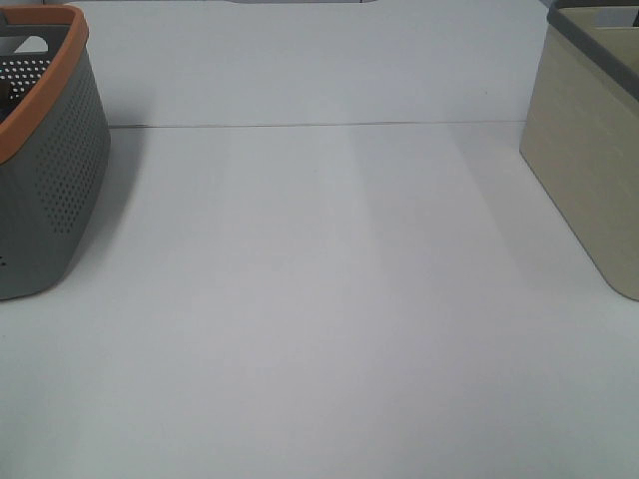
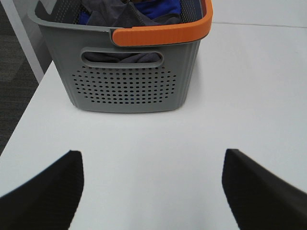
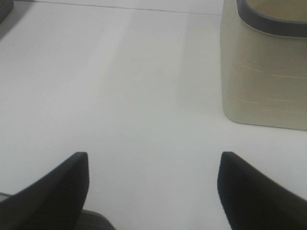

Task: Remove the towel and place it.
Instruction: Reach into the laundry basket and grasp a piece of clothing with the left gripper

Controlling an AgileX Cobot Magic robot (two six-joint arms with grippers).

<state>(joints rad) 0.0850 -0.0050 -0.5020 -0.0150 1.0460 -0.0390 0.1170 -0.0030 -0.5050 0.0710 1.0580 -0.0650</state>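
Observation:
The dark charcoal-purple towel (image 2: 122, 17) lies crumpled inside a grey perforated basket (image 2: 127, 86) with an orange rim, next to a blue cloth (image 2: 160, 7). The basket also shows at the left edge of the exterior high view (image 1: 50, 190); the towel is hidden there. My left gripper (image 2: 152, 191) is open and empty, well above the table a short way in front of the basket. My right gripper (image 3: 153, 191) is open and empty over the bare table, left of a beige bin (image 3: 264, 81). Neither gripper shows in the exterior high view.
The beige bin with a grey rim stands at the right edge of the white table (image 1: 319, 299) in the exterior high view (image 1: 589, 150). A thin seam (image 1: 319, 125) runs across the table's far part. Dark floor (image 2: 14, 91) lies past the table's edge beside the grey basket.

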